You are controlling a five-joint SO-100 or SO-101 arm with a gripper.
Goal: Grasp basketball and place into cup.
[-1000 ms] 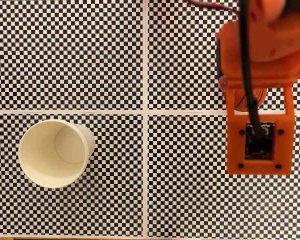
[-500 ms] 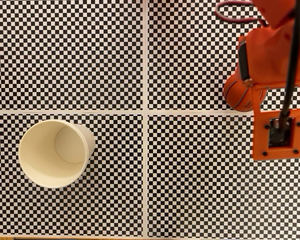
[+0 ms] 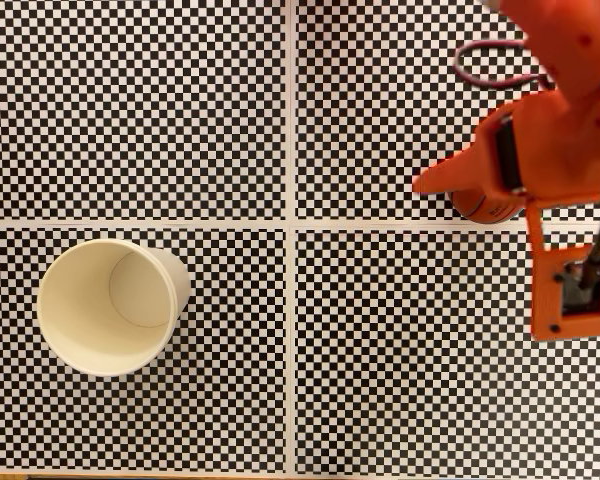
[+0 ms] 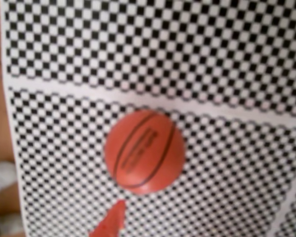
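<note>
My gripper (image 3: pixel 450 185) sits at the right of the fixed view, above the basketball (image 3: pixel 480 207), which rests on the checkered mat (image 3: pixel 180 110) just above the white horizontal line; only a dark-orange sliver of the ball shows below my arm's body there. One pointed finger (image 3: pixel 435 180) juts leftward past the ball. I cannot tell how wide my claw is spread, since the second finger is not made out in either picture; nothing appears gripped. In the wrist view the ball (image 4: pixel 144 151) lies whole and free on the mat, seams running roughly top to bottom, with one fingertip (image 4: pixel 111 222) just below it and apparently short of contact. In my judgement the coming move is to bring the fingers either side of the ball. The cup (image 3: pixel 105 305) stands upright, mouth open, well apart at lower left of the fixed view.
</note>
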